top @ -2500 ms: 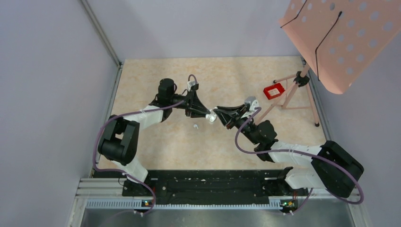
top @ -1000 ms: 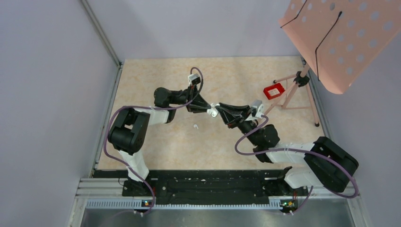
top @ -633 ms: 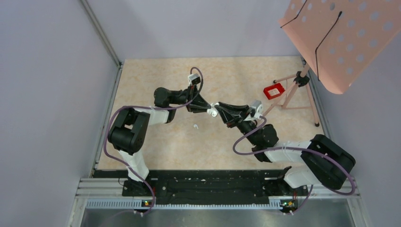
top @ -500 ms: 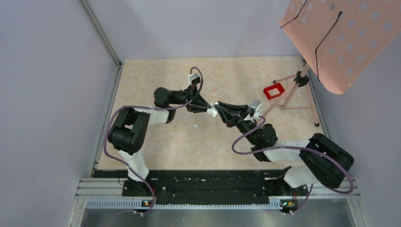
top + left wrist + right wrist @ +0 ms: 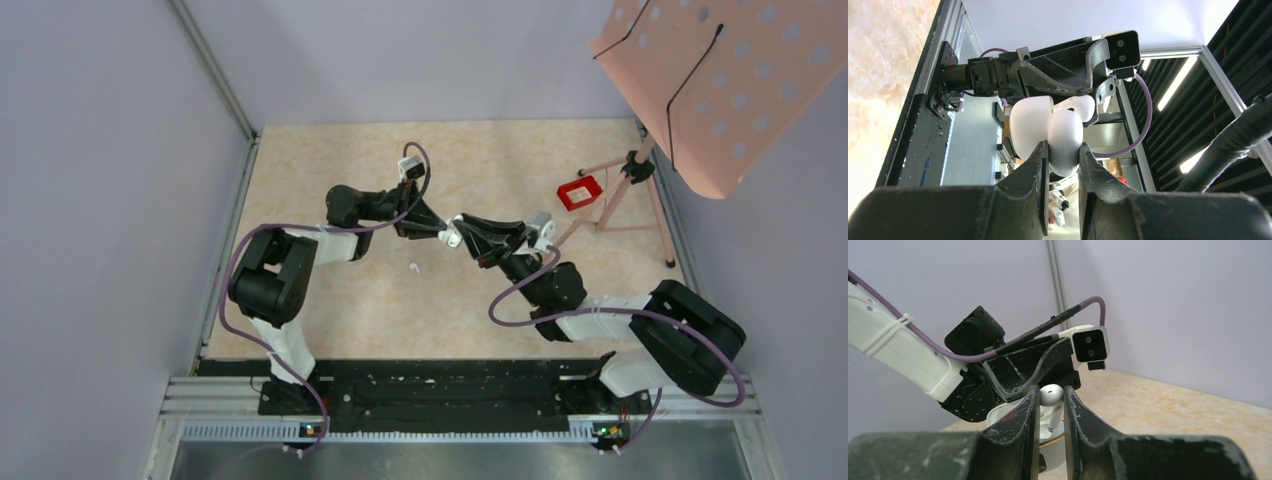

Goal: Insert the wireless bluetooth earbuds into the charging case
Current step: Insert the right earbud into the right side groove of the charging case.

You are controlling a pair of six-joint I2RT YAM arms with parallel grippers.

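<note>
My left gripper (image 5: 1064, 150) is shut on the white charging case (image 5: 1065, 140), held in the air with its lid (image 5: 1030, 130) hinged open. My right gripper (image 5: 1050, 397) is shut on a white stemmed earbud (image 5: 1051, 396), its stem pointing down just above the open case (image 5: 1055, 432). In the top view both grippers meet over the middle of the table, the left (image 5: 437, 234) and the right (image 5: 462, 233) touching at the case (image 5: 452, 237). A second white earbud (image 5: 412, 267) lies on the table below them.
A small red box (image 5: 579, 192) sits at the back right beside a pink stand's tripod legs (image 5: 625, 190). The pink perforated board (image 5: 720, 80) overhangs the right corner. Walls close in on the left and back.
Since 2.5 s ago both arms lifted and re-angled, keeping earbud and case together. In the last second the right arm has crept slightly left; the grippers stay joined.
</note>
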